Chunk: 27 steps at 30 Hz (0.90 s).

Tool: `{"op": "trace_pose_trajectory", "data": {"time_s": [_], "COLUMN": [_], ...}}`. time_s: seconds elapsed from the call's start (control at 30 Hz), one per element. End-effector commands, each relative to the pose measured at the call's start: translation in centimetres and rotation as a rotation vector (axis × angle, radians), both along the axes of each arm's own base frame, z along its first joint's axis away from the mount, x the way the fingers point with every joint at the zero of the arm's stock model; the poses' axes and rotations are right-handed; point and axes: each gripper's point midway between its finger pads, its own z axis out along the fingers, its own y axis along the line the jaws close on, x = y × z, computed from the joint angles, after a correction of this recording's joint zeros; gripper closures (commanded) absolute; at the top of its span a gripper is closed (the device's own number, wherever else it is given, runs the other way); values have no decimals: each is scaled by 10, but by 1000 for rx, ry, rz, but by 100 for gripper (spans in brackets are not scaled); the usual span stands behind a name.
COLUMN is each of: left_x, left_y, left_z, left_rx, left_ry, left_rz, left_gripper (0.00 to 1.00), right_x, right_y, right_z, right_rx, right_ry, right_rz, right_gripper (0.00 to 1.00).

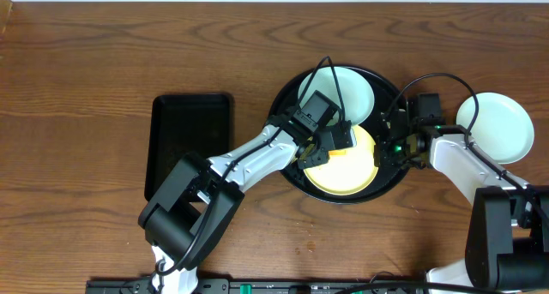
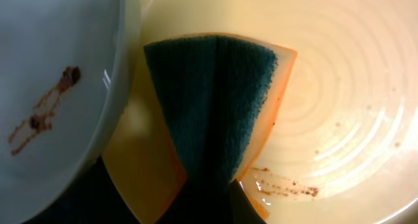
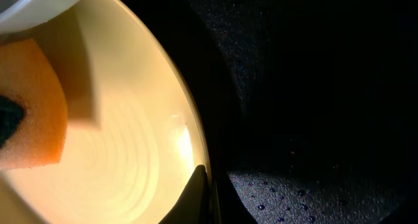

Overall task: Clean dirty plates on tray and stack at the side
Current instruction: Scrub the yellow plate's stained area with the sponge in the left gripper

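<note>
The round black tray [image 1: 287, 170] holds a pale yellow plate [image 1: 347, 176] at the front and a pale blue-white plate [image 1: 352, 90] at the back. My left gripper [image 1: 330, 147] is shut on a green and orange sponge [image 2: 209, 100] and presses it on the yellow plate [image 2: 339, 106]. Brown specks [image 2: 287, 186] lie beside the sponge. The blue-white plate [image 2: 52, 87] has brown smears. My right gripper [image 1: 388, 148] is shut on the yellow plate's right rim [image 3: 196, 159], and its fingers [image 3: 208, 194] pinch it. A second pale plate [image 1: 495, 127] sits on the table at the right.
A smaller rectangular black tray [image 1: 190, 144] lies on the wooden table left of the round tray. The round tray's wet black floor [image 3: 313, 119] shows in the right wrist view. Cables loop above both wrists.
</note>
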Motion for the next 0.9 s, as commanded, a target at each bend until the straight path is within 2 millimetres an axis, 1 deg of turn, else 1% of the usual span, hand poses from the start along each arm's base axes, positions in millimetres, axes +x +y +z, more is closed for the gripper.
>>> {"op": "trace_pose_trajectory", "data": {"time_s": [0.0, 0.23, 0.3, 0.43, 0.63, 0.73, 0.8, 0.87], "left_x": [3, 13, 13, 12, 11, 12, 4, -8], "left_y": [4, -5, -5, -4, 1, 4, 6, 9], "left_z": [-2, 13, 13, 6, -20, -26, -29, -32], "left_rx": [34, 17, 23, 37, 69, 72, 76, 81], "left_ry": [-30, -65, -74, -65, -28, -11, 25, 83], "left_rz": [-45, -58, -80, -102, -100, -92, -101, -114], "left_gripper": [92, 93, 93, 93, 93, 92, 93, 93], "right_x": [-3, -3, -3, -3, -3, -3, -3, -3], "right_y": [-3, -3, -3, -3, -3, -3, -3, -3], "right_z": [-4, -4, -4, -4, -4, -4, -4, -4], "right_rx": [-5, -5, -5, -5, -4, -4, -4, -4], "right_ry": [11, 11, 11, 11, 13, 13, 13, 13], "right_rz": [-2, -2, -2, -2, -9, -8, -8, -8], "right_gripper": [99, 99, 99, 99, 99, 99, 99, 99]}}
